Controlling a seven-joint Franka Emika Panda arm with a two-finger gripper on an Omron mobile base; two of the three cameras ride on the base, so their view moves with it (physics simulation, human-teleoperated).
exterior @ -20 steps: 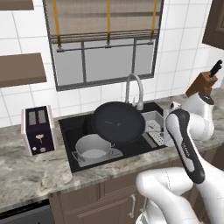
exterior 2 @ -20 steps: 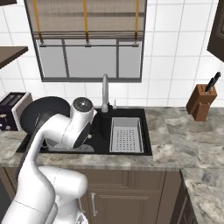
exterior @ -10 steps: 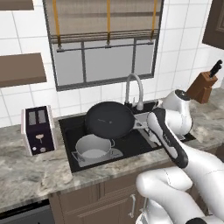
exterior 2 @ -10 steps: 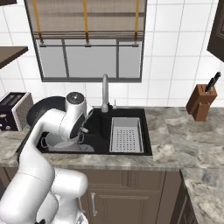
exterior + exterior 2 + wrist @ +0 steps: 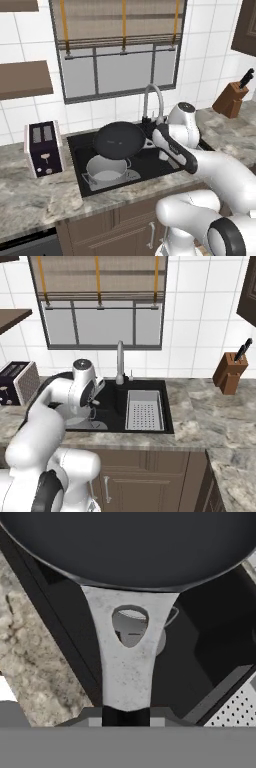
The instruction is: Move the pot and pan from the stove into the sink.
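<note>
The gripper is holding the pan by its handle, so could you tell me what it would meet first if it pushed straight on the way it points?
The gripper points down across the handle it clamps, so the sink below lies first; the depth is unclear.

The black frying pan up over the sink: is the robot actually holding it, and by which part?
Yes. The gripper is shut on the pan by its handle, carrying it above the sink, over the pot.
</note>
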